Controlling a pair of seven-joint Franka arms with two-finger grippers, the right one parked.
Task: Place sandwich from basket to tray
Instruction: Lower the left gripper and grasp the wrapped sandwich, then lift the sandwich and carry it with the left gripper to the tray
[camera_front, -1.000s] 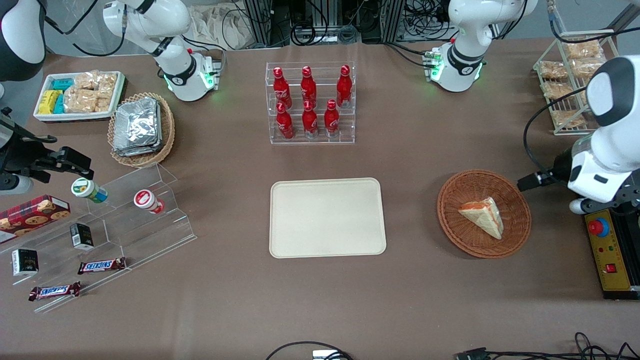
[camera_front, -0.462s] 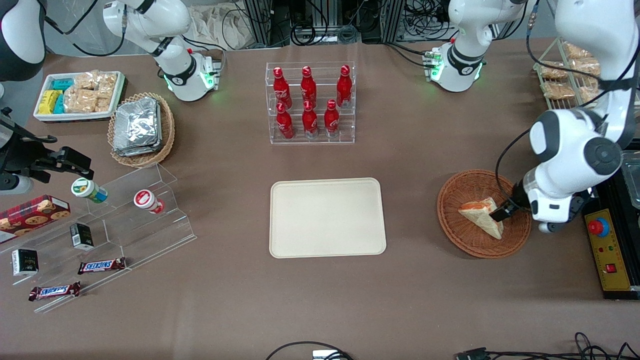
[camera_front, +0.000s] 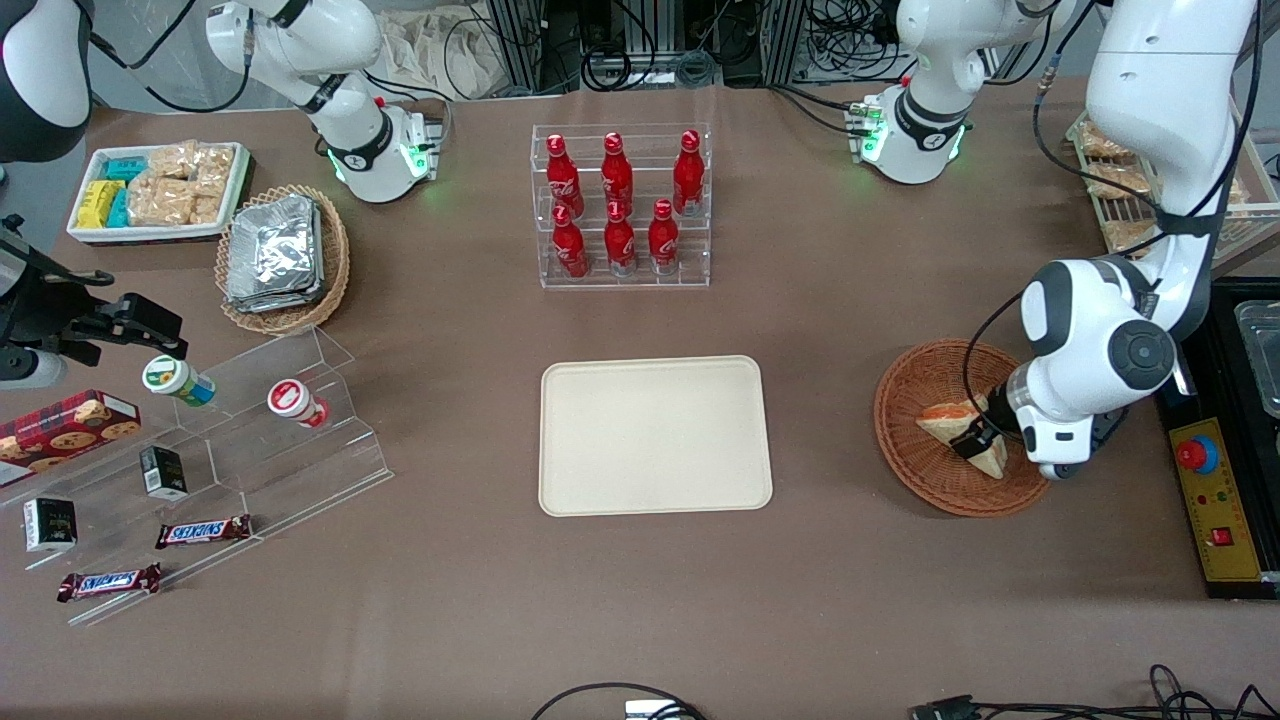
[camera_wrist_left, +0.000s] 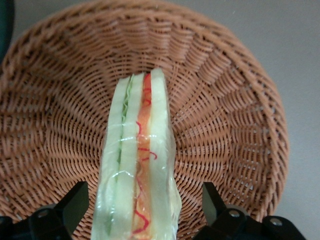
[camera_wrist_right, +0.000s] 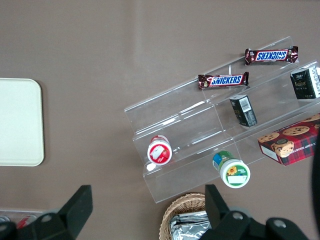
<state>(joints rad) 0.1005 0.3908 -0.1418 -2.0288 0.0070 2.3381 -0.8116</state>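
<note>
Left arm's black two-finger gripper (camera_wrist_left: 142, 215) hangs spread wide, straddling the plastic-wrapped triangular sandwich (camera_wrist_left: 136, 165) in the round reddish-brown wicker basket (camera_wrist_left: 235, 130), its long axis running 6-to-12 between the fingers, and the empty cream rectangular tray (camera_front: 655, 435) sits mid-table.

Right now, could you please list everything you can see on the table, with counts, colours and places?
Triangular wrapped sandwich: one, pale bread, orange-red and green filling, in the basket.
Round reddish-brown wicker basket: one, toward the working arm's end.
Flat cream rectangular tray: one, mid-table.
Red bottles: six, in a clear rack, farther from the front camera than the tray.
Lighter wicker basket of foil packets: one, toward the parked arm's end.
White tray of packaged snacks: one, beside it.
Clear stepped stand: one, holding two Snickers bars, two dark boxes, two cups.
Left gripper: fingers open, either side of the sandwich.
</note>
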